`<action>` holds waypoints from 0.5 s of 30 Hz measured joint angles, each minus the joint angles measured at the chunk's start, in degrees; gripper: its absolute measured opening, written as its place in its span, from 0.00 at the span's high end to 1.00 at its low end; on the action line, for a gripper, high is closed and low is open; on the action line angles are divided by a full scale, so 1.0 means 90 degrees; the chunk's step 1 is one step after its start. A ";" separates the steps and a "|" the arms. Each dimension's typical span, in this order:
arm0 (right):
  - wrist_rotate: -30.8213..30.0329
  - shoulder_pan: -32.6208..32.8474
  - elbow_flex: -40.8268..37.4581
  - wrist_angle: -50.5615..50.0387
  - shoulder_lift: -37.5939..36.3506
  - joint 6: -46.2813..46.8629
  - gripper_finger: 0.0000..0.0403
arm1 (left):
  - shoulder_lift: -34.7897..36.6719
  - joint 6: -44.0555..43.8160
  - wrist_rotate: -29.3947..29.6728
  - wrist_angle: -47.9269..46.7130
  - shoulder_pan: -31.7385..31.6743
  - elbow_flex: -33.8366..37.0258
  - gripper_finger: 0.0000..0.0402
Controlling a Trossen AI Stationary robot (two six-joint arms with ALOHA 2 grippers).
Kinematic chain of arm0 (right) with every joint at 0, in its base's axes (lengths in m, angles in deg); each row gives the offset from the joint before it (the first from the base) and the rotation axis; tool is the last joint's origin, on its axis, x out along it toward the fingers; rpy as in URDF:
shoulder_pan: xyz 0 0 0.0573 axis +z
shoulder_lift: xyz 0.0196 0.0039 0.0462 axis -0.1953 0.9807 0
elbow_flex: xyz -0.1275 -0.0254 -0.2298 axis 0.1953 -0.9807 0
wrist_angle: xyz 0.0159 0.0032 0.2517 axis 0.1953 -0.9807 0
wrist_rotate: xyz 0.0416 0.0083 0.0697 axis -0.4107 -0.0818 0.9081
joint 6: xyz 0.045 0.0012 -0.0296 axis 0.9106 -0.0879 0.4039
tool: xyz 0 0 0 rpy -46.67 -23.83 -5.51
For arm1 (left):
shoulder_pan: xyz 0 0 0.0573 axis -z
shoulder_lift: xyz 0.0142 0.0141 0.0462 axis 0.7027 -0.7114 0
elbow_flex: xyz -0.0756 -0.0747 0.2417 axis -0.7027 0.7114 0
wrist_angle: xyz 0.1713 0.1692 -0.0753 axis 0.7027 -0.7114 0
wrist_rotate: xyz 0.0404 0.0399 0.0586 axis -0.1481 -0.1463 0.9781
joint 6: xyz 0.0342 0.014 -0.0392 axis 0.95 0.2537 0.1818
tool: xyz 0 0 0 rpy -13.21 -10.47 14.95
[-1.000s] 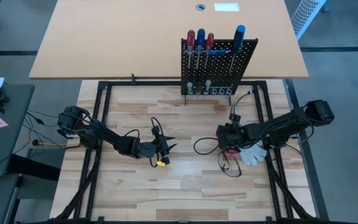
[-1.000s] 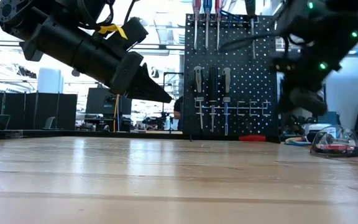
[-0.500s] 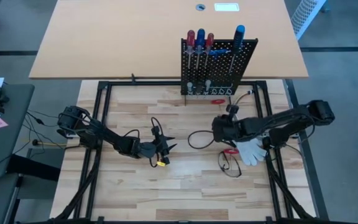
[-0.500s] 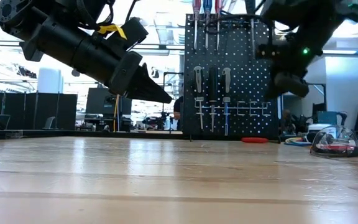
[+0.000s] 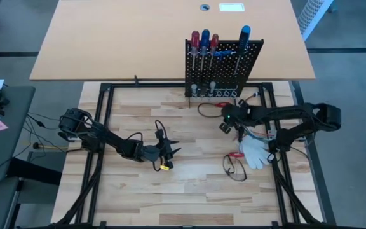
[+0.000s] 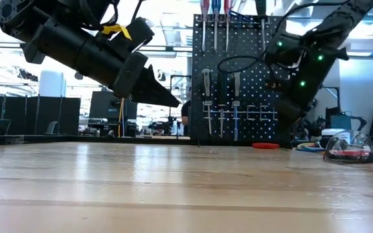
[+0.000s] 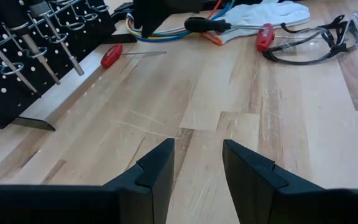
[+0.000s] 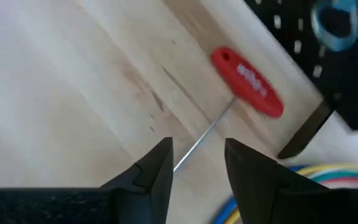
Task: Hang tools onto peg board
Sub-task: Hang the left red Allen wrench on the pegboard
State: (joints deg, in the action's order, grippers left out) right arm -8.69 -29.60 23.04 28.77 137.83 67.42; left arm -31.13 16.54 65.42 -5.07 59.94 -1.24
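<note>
- Near the peg board's (image 5: 223, 60) foot, the right gripper (image 8: 197, 165) hovers with jaws apart, empty, over a red-handled screwdriver (image 8: 247, 83) lying on the table.
- Well away from the peg board, the left gripper (image 7: 197, 165) hangs parted, holding nothing.

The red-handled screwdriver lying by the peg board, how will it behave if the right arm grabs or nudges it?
The red-handled screwdriver looks stiff: a thin straight steel shaft. Its broad handle lies flat on the table, so a sideways nudge would probably slide it. The handle is much thicker than the shaft, so gripped by the shaft it may tip handle-down. The right gripper hangs just above it, jaws apart.
</note>
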 joint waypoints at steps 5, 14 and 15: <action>0.0042 -0.0112 -0.0139 0.0243 0.0180 0.0373 0.68 | 0.0000 -0.0001 0.0000 0.0000 0.0000 0.0000 0.67; -0.0042 -0.0075 -0.0120 0.0520 0.1391 0.0799 0.80 | 0.0000 -0.0001 -0.0002 0.0039 0.0000 0.0000 0.67; -0.0028 -0.0027 -0.0112 0.0552 0.1465 0.0853 0.83 | 0.0000 0.0000 -0.0002 0.0038 0.0000 0.0000 0.67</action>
State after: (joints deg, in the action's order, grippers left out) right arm -8.94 -29.85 22.03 33.73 151.02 75.10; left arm -31.13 16.54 65.41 -4.73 59.94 -1.24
